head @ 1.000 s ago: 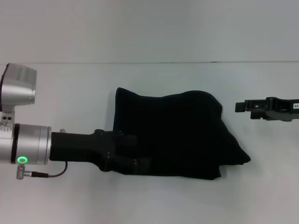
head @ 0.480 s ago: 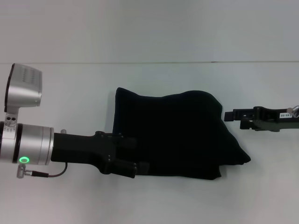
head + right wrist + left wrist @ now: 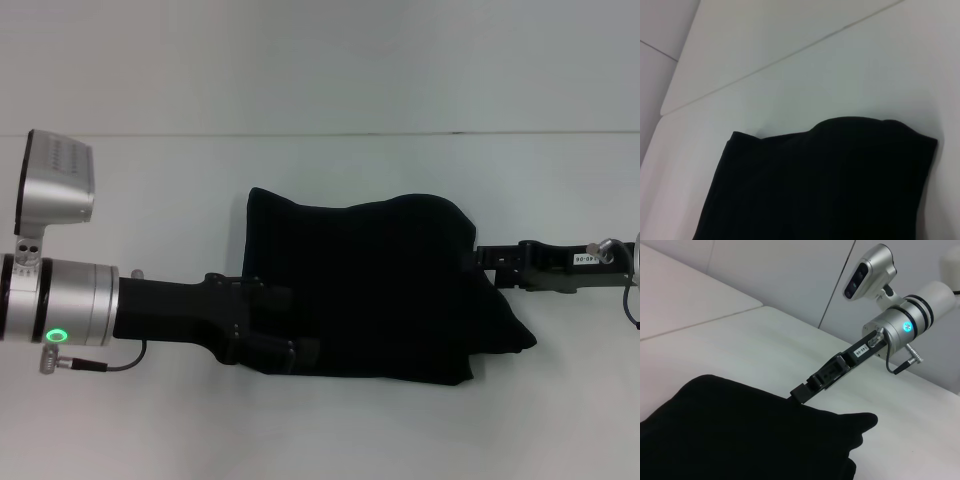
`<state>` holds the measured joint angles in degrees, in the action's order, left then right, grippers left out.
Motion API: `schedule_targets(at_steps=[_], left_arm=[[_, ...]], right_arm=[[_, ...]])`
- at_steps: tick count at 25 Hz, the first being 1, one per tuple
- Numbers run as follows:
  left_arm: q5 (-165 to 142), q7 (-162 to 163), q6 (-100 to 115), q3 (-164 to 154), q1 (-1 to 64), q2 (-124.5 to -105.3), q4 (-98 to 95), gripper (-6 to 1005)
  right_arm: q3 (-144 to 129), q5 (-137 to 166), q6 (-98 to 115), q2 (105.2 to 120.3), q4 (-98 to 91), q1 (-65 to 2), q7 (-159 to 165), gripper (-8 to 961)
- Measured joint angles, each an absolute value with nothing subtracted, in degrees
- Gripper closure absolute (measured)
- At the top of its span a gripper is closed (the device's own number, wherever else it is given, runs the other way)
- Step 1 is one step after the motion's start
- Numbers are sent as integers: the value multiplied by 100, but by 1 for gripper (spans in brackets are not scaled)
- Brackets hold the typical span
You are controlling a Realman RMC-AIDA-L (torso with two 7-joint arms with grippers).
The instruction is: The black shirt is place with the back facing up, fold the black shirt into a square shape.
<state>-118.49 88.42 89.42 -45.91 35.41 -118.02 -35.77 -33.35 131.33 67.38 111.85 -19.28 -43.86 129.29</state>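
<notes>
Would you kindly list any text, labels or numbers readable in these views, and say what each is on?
White sticker on the right gripper: printed digits, too small and blurred to read with confidence.
Black shirt: no lettering visible.
Left gripper, at the shirt's left edge: no text visible.

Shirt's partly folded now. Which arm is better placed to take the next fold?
Probably the left. The left gripper already hovers over the black shirt at its near left corner, while the right gripper only meets its right edge.
</notes>
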Motion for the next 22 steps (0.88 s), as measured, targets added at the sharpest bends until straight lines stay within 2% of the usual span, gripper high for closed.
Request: schedule_targets(at_steps=[3, 9, 14, 22], left_arm=[[-11844, 8844, 8908, -4589, 3542, -11803, -3579, 49], [-11855, 8866, 8817, -4597, 3560, -11804, -3568, 49], [-11874, 8873, 8752, -4617, 3582, -11804, -3553, 50], [-11882, 8877, 8718, -4630, 3586, -11804, -3542, 50]], right_arm=[[-3303, 13122, 6730, 11192, -1926, -4386, 12928, 118], [-3322, 13114, 6719, 11267, -1924, -4444, 12918, 243], [-3330, 13114, 6687, 11320, -1954, -4476, 12927, 476], [-3277, 13113, 6644, 11323, -1978, -4471, 12917, 654]])
